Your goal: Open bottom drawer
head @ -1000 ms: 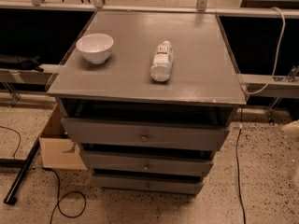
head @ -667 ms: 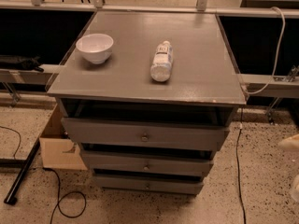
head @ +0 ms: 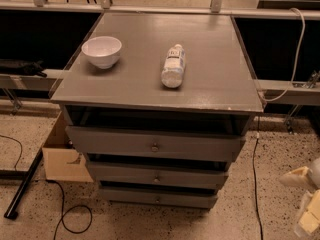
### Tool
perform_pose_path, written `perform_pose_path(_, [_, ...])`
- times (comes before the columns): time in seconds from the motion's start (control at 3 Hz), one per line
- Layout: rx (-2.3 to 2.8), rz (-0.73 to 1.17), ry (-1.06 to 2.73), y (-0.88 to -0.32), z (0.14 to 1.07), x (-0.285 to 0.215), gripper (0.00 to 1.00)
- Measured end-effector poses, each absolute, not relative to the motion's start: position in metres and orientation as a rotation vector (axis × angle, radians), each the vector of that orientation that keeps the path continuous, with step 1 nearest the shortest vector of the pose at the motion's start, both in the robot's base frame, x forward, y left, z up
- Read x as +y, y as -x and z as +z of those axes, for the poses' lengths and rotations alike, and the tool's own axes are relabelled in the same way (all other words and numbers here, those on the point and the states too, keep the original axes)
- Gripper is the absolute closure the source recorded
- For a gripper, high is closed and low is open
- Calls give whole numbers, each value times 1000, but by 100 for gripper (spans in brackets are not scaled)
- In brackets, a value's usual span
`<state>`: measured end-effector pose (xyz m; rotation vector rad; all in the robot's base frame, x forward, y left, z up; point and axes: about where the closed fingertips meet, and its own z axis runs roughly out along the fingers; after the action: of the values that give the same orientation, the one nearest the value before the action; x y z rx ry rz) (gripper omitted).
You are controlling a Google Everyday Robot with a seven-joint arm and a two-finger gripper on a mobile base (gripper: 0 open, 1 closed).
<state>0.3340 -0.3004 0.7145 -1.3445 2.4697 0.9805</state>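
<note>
The grey cabinet [head: 210, 84] has three drawers. The bottom drawer [head: 125, 195] is the lowest one, with a small round knob [head: 158, 199] at its centre. Above it are the middle drawer [head: 190, 177] and the wider top drawer [head: 110, 140]; all three stand slightly out from the frame. My gripper [head: 302, 199] shows at the lower right edge, over the floor, well right of the bottom drawer and apart from it. Its yellowish fingers [head: 296, 176] are spread, with nothing between them.
A white bowl [head: 102, 50] and a plastic bottle [head: 173, 65] lying on its side are on the cabinet top. A cardboard box [head: 62, 159] stands at the cabinet's left. A black pole [head: 22, 186] and cables [head: 70, 219] lie on the speckled floor.
My gripper has moved down and further into view at the right edge. The drawers, bowl and bottle have not moved.
</note>
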Motion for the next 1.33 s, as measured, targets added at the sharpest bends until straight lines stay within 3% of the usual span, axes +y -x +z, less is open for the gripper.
perform_pose_path(0.67, [2329, 1126, 1421, -317, 690, -282, 0])
perform_pose_path(1.33, [2343, 1154, 1358, -325, 670, -283, 0])
